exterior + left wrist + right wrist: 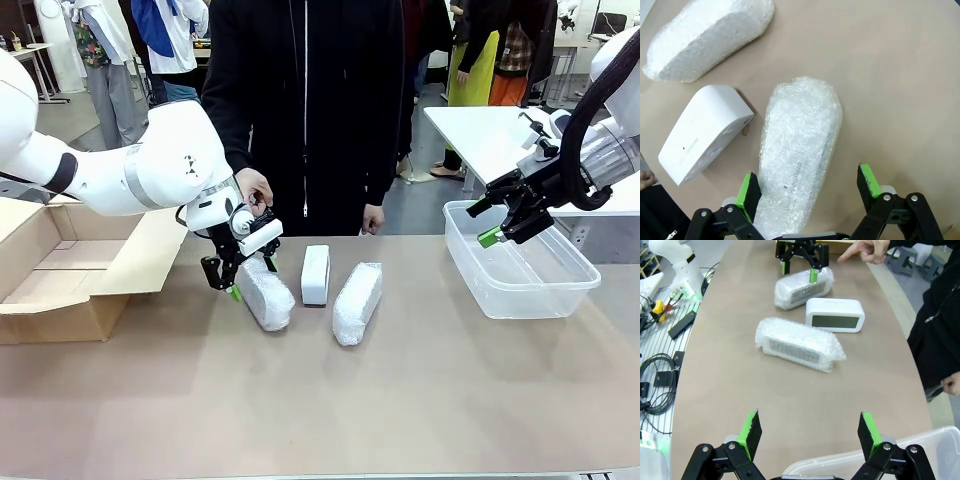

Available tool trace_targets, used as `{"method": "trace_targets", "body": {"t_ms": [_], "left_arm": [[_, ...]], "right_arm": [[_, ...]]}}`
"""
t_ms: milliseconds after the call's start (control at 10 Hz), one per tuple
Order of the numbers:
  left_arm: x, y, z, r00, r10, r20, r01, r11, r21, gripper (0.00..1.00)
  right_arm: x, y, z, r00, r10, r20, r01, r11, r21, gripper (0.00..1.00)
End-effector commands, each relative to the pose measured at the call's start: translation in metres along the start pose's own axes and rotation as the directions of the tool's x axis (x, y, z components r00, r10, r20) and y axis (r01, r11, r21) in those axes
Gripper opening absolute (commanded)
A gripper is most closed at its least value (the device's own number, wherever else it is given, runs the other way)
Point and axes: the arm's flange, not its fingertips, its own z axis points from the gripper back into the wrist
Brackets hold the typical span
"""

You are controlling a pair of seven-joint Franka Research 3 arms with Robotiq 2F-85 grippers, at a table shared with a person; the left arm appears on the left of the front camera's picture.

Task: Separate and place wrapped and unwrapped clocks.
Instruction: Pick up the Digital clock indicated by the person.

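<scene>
Front view: left tool [252, 280] straddles wrapped clock [267, 298]

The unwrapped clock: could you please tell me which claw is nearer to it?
Left. The left claw, open, straddles the wrapped clock right beside the unwrapped clock; the right claw hangs open over the clear bin, well off to its other side.

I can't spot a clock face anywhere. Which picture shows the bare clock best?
The right wrist view: the bare clock shows its grey display there. The front view gives its narrow end, the left wrist view its white shell.
</scene>
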Motion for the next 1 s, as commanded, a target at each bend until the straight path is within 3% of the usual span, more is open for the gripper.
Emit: {"method": "trace_targets", "body": {"t_ms": [0, 900], "left_arm": [[-0.012, 0.002, -0.008, 1.0, -0.027, 0.016, 0.026, 0.999, 0.025, 1.0], [-0.007, 0.015, -0.017, 0.999, -0.041, -0.026, 0.042, 0.998, 0.05, 1.0]], "right_arm": [[-0.001, -0.002, -0.002, 1.0, 0.003, 0.029, -0.003, 1.0, -0.005, 1.0], [-0.001, -0.002, -0.002, 1.0, 0.003, 0.029, -0.003, 1.0, -0.005, 1.0]]}}
